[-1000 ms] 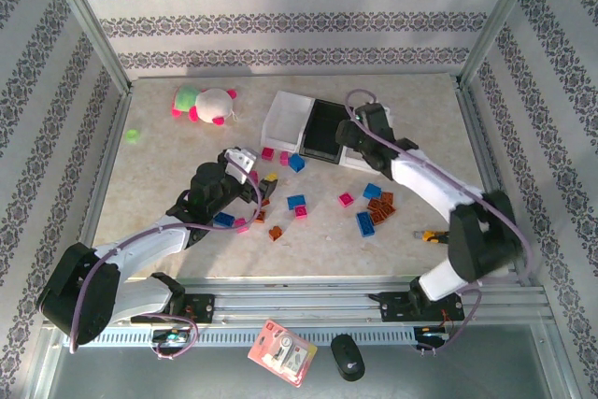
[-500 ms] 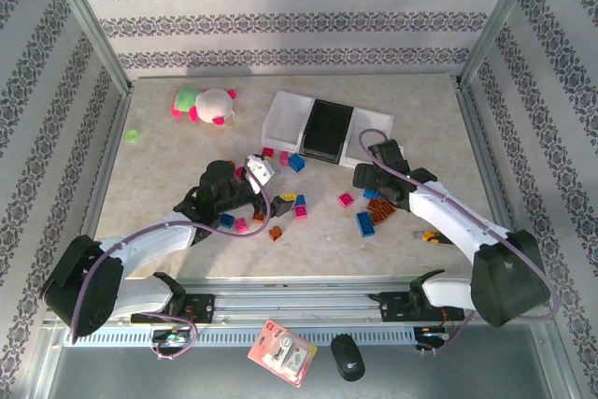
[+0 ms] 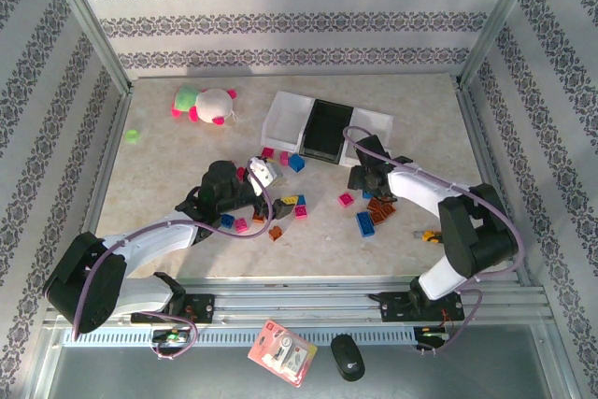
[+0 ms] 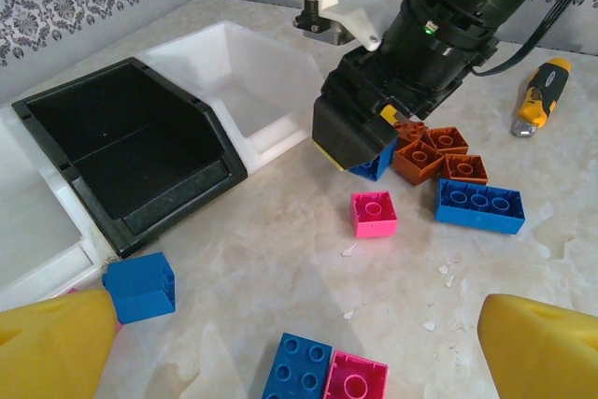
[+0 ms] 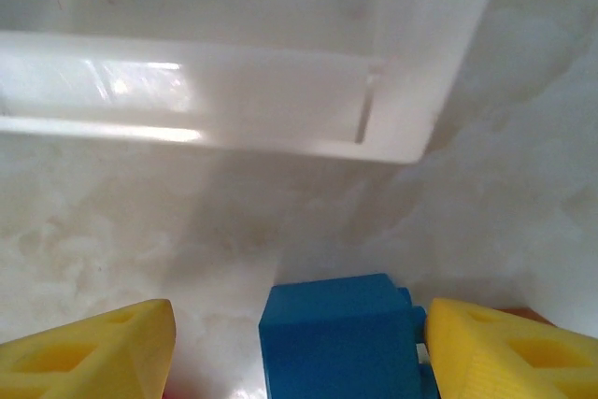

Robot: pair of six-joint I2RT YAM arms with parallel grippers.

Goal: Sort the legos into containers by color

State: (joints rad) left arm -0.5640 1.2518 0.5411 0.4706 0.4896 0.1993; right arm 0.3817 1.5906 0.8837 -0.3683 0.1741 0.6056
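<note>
My right tool (image 3: pixel 363 178) is down on the tabletop (image 3: pixel 187 151), just in front of the right-hand white tray (image 3: pixel 378 119). Its fingers (image 5: pixel 93 348) are spread on either side of a blue brick (image 5: pixel 336 338). The brick touches one finger and stands clear of the other, so it is not pinched. Seen from my left wrist, a cluster of orange-brown bricks (image 4: pixel 430 149) lies just beside that brick. A long blue brick (image 4: pixel 479 206) sits next to the cluster, and a single pink brick (image 4: pixel 374 214) lies near my right tool.

My left tool (image 4: pixel 294 324) hangs well above the middle of the scatter with its fingers spread wide and nothing between them. Below it a blue plate (image 4: pixel 299 373) and a pink plate (image 4: pixel 353 382) lie touching side by side. A blue cube (image 4: pixel 140 285) rests near the corner of the black tray (image 4: pixel 121 137).

The three trays stand in a row at the far side of the tabletop — the black one sits between the right-hand white tray and the left-hand white tray (image 3: pixel 288 117). More bricks lie loose on the tabletop in front of them.

A plush toy (image 3: pixel 207 103) and a small green piece (image 3: pixel 134 135) sit at the far left, well apart from the bricks.
</note>
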